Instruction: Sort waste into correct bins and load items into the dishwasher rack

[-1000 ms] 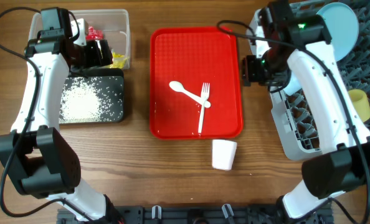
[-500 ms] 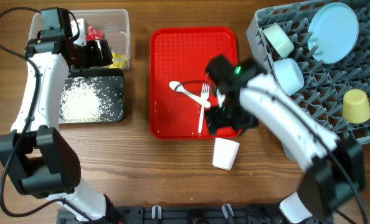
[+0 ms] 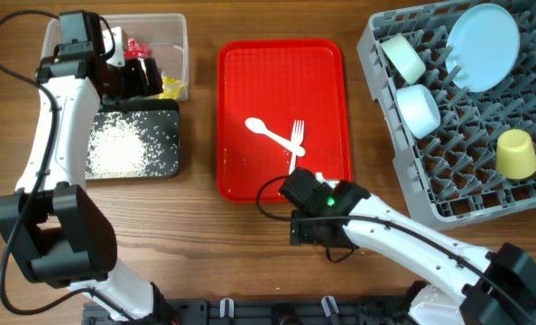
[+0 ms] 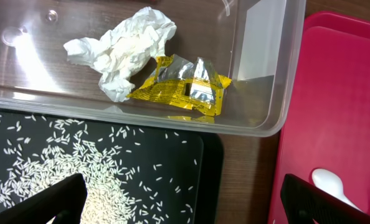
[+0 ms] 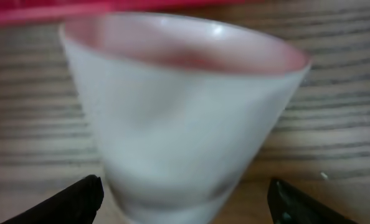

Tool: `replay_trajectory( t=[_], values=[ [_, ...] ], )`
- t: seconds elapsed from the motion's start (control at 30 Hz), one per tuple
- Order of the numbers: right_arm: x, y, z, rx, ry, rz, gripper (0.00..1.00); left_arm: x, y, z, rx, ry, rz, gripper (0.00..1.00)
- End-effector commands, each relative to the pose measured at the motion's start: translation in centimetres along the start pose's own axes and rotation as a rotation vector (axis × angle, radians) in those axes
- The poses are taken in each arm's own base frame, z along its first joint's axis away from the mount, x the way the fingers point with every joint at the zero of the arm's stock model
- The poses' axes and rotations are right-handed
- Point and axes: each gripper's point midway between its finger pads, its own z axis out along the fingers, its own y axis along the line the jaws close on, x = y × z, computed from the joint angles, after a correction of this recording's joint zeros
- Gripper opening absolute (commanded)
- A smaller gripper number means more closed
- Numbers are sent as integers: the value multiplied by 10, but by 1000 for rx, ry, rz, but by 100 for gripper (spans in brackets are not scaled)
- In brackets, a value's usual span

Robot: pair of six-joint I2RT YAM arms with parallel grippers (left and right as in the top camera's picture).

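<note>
The pale pink cup [image 5: 179, 118] lies on its side on the wood just in front of the red tray. My right gripper [image 5: 185, 196] is open with a finger on either side of the cup. In the overhead view the right gripper [image 3: 315, 230] hides the cup. My left gripper [image 4: 182, 199] is open and empty above the edge between the clear tub [image 4: 260, 68] and the black tray [image 4: 185, 186]. A white wrapper [image 4: 123, 50] and a yellow wrapper [image 4: 179, 84] lie in the tub. Rice grains [image 4: 79, 180] cover the black tray. The spoon [image 3: 266, 133] and fork [image 3: 295, 144] lie on the red tray.
The grey rack [image 3: 457, 194] at the right holds two light blue bowls [image 3: 399, 56] [image 3: 419, 108], the plate [image 3: 485, 36] and the yellow cup [image 3: 518, 153]. The red tray [image 3: 250, 72] lies in the middle. A red wrapper [image 3: 137, 45] is in the tub.
My right arm has swung from the rack down to the table's front and now straddles the pink cup. The left arm has not moved.
</note>
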Motion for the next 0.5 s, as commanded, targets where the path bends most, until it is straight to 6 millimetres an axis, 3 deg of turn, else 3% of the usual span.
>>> replay_trajectory(
  t=[0.0, 0.27, 0.47],
  values=[
    [-10, -1, 10, 5, -63, 48, 87, -5, 0, -6, 2, -20, -5, 100],
    [-12, 2, 25, -25, -83, 43, 87, -5, 0, -6, 2, -20, -5, 100],
    [-3, 1, 46, 10, -9, 42, 73, -5, 0, -6, 2, -20, -5, 100]
  ],
)
